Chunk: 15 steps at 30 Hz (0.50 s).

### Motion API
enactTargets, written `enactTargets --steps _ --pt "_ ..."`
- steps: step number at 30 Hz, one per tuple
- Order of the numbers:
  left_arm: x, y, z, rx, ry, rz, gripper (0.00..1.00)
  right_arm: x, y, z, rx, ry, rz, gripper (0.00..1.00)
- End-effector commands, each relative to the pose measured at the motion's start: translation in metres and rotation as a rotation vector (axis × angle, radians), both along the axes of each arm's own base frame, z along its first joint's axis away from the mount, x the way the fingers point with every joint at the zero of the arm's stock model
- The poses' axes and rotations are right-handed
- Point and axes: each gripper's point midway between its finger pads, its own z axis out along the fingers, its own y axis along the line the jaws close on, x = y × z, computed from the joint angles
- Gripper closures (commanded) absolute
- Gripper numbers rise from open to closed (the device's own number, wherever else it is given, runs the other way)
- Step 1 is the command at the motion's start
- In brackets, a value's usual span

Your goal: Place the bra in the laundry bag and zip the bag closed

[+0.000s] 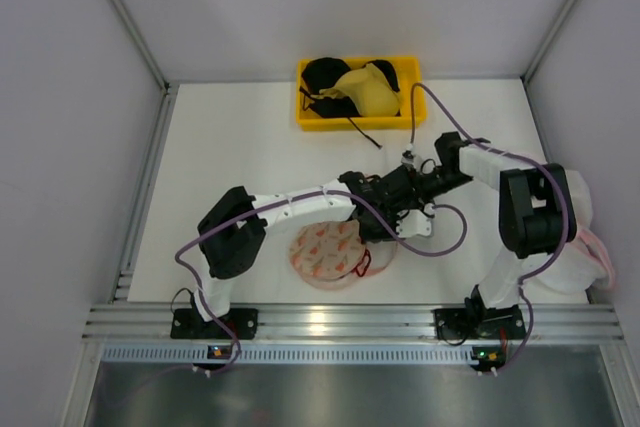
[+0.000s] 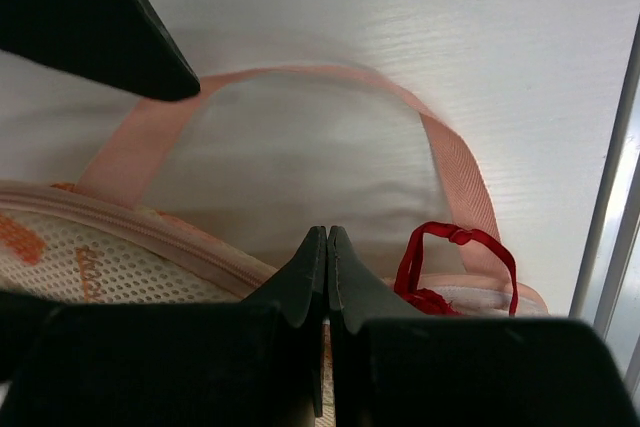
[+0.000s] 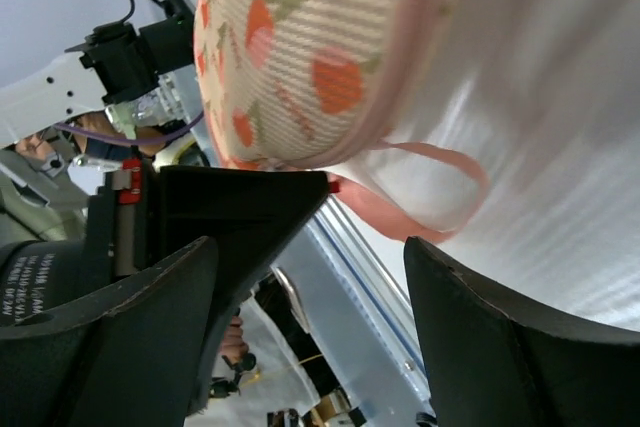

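Note:
The laundry bag (image 1: 325,252), cream-pink mesh with orange print, lies flat near the table's front edge. The red bra is mostly inside it; a red strap (image 1: 366,265) sticks out at the bag's right edge and also shows in the left wrist view (image 2: 456,237). My left gripper (image 1: 390,217) is at the bag's right side, its jaws pressed together (image 2: 327,239) right at the pink zip trim (image 2: 150,237). My right gripper (image 1: 412,190) is open (image 3: 310,337) just beyond it, above the bag's pink loop handle (image 3: 450,197). The bag (image 3: 300,47) fills the top of the right wrist view.
A yellow bin (image 1: 310,122) at the back holds black bras and a yellow bra (image 1: 368,89). Plain white pink-edged bags (image 1: 580,247) lie at the right edge beside the right arm. A metal rail (image 1: 330,322) runs along the front.

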Motion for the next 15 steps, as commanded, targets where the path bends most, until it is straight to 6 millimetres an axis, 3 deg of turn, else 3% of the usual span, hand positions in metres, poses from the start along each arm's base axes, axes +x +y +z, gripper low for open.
enactTargets --steps 1,5,9,13,15 --pt "0.003 -0.013 0.012 -0.042 -0.014 -0.05 1.0 -0.005 0.024 0.019 0.09 0.004 0.031 0.25" --pt "0.003 -0.016 0.016 -0.059 -0.012 -0.059 1.0 -0.01 0.038 0.007 0.086 0.054 0.078 0.28" --pt "-0.004 -0.017 0.021 -0.084 0.014 -0.076 1.0 -0.017 0.049 -0.006 0.075 0.096 0.095 0.25" --pt "-0.012 -0.019 0.027 -0.117 0.039 -0.093 1.0 -0.002 0.062 -0.014 0.097 0.057 0.071 0.23" --pt "-0.013 -0.02 0.028 -0.13 0.036 -0.115 1.0 0.006 0.066 -0.012 0.099 0.073 0.02 0.28"
